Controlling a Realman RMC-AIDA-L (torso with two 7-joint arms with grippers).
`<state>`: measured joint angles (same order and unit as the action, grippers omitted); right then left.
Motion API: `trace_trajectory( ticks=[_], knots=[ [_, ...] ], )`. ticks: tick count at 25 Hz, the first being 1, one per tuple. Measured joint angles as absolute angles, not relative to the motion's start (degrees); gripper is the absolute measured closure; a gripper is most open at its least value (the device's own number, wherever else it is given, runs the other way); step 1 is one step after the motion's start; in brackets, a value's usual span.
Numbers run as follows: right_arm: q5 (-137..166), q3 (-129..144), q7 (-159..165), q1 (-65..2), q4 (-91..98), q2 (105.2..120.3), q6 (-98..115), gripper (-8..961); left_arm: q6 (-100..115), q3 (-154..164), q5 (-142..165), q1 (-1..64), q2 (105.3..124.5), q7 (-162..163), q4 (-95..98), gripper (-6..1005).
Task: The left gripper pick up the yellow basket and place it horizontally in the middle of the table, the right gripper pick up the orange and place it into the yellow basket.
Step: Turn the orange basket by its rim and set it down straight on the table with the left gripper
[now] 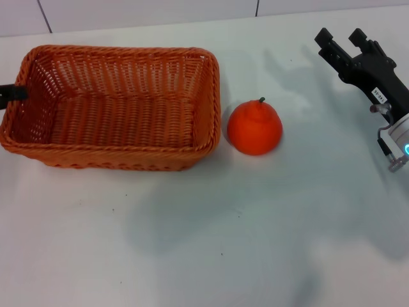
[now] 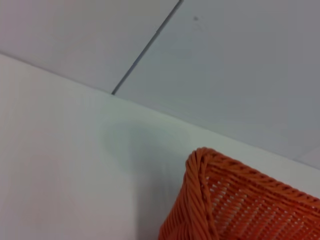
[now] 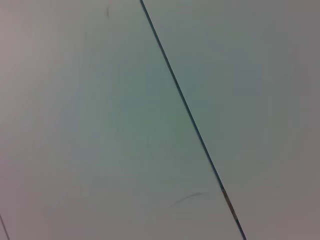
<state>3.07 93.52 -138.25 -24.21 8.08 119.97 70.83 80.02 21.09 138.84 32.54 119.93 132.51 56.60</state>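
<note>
The yellow basket is an orange-brown wicker basket standing lengthwise on the white table, left of centre and empty. One of its corners shows in the left wrist view. The left gripper shows only as a black tip at the basket's left rim, at the edge of the head view. The orange sits on the table just right of the basket, close to its right wall. The right gripper is open and empty, up at the far right, well apart from the orange.
A pale wall with panel seams runs behind the table's far edge; the right wrist view shows only such a seam. Bare tabletop lies in front of the basket and the orange.
</note>
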Motion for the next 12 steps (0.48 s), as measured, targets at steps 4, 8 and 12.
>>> trace_trajectory(
  ticks=[4, 8, 12],
  knots=[
    [3.1, 93.5, -138.3, -24.0, 8.1, 119.97, 70.8, 6, 79.6, 21.1, 138.4, 32.2, 120.69, 132.0, 58.4, 548],
    [3.1, 93.5, -138.3, -24.1, 8.1, 119.97, 70.8, 5, 79.1, 21.1, 138.0, 31.8, 120.87, 131.5, 59.5, 358],
    [3.1, 93.6, -138.3, -24.2, 8.1, 119.97, 70.8, 5, 78.7, 21.0, 137.7, 31.5, 120.97, 130.5, 59.9, 183]
  ],
)
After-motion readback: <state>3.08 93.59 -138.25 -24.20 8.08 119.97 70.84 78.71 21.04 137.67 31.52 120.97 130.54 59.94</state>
